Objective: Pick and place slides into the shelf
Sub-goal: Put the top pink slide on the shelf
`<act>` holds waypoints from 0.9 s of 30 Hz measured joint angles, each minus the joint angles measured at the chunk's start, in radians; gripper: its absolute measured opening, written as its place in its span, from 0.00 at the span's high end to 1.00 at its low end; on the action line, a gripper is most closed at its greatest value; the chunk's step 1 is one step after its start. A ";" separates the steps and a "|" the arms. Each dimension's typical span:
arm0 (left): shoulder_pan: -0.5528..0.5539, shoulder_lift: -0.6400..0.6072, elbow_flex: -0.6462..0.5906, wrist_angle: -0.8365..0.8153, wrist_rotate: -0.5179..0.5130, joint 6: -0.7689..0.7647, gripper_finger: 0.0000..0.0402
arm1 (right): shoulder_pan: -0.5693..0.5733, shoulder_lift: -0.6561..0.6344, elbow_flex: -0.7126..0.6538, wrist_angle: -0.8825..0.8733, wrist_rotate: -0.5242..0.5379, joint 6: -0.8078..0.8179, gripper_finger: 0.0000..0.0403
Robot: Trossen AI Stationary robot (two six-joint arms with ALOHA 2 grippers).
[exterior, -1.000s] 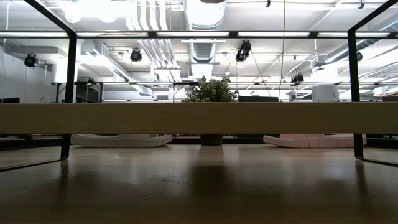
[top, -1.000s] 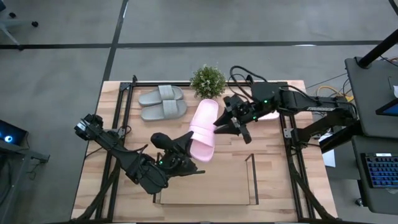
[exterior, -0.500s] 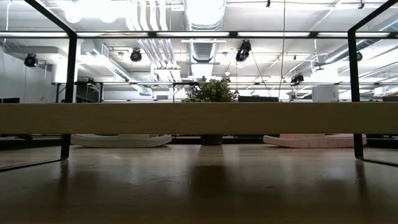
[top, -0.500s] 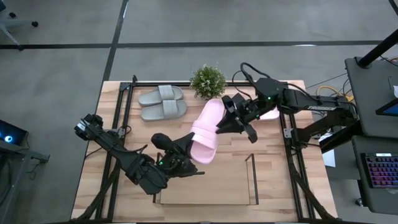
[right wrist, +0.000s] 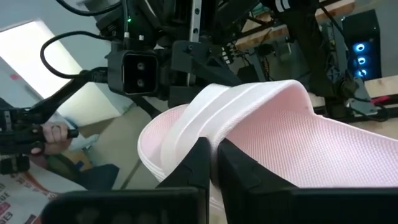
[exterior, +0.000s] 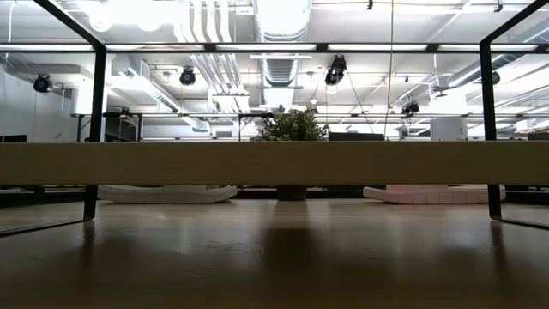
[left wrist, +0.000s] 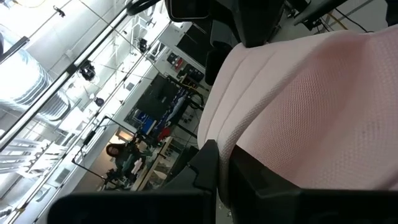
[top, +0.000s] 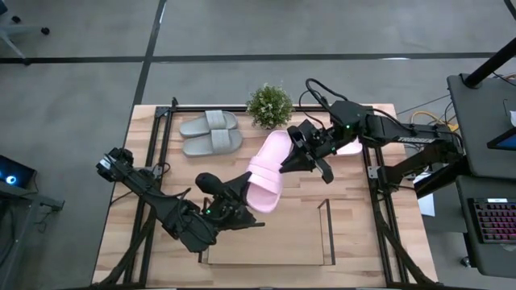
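A light pink slide (top: pixel 266 173) hangs slanted over the table's middle between both grippers. My left gripper (top: pixel 242 191) is shut on its near end. My right gripper (top: pixel 290 157) is shut on its far right edge. The grey pair of slides (top: pixel 211 133) lies flat on the table at the far left. The other pink slide (top: pixel 352 148) lies at the far right, partly under my right arm. The shelf (top: pixel 266 242), with thin black wire uprights on a light wood base, stands at the table's near edge with nothing in it. My left gripper pinches the pink slide's edge (left wrist: pixel 249 146) between its two fingers, at the slide's near left end. It comes from the table's near left. The slide is lifted clear of the table. My right gripper pinches the slide's ridged edge (right wrist: pixel 214 134) between its two fingers, on the right side near the far end. It comes from the table's right. The slide slants between the two holds.
A small potted plant (top: pixel 269 105) stands at the far edge, just behind the held slide. Black frame posts (top: pixel 161 137) run along both sides of the table. Beyond the table, a person's hand (right wrist: pixel 56 134) shows in the right wrist view.
My right gripper has shut on the pink slide's far right edge. The slide's far end has swung a little toward the table's right, while its near end has stayed in my left gripper.
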 joint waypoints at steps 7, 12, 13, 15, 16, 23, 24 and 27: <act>0.002 -0.005 0.001 -0.001 0.000 0.000 0.94 | -0.019 -0.005 0.000 -0.009 -0.007 -0.015 0.98; 0.003 -0.007 0.001 0.000 0.001 0.000 0.84 | -0.020 -0.014 0.000 -0.023 -0.007 -0.026 0.98; 0.003 -0.007 0.001 0.000 0.001 0.000 0.81 | -0.020 -0.015 0.000 -0.028 -0.006 -0.030 0.98; 0.003 -0.008 0.001 0.000 0.001 0.000 0.76 | -0.020 -0.020 0.000 -0.033 -0.006 -0.032 0.98; 0.003 -0.009 0.001 0.000 0.001 0.000 0.74 | -0.020 -0.021 0.000 -0.034 -0.005 -0.034 0.98; 0.003 -0.019 0.002 0.108 -0.004 -0.042 0.63 | -0.020 -0.034 0.000 -0.034 -0.001 -0.048 0.98; 0.002 -0.027 0.002 0.112 0.000 -0.044 0.63 | -0.020 -0.035 0.000 -0.034 0.002 -0.049 0.98; -0.003 -0.046 0.002 0.113 0.008 -0.049 0.63 | -0.021 -0.038 0.000 -0.031 0.008 -0.056 0.98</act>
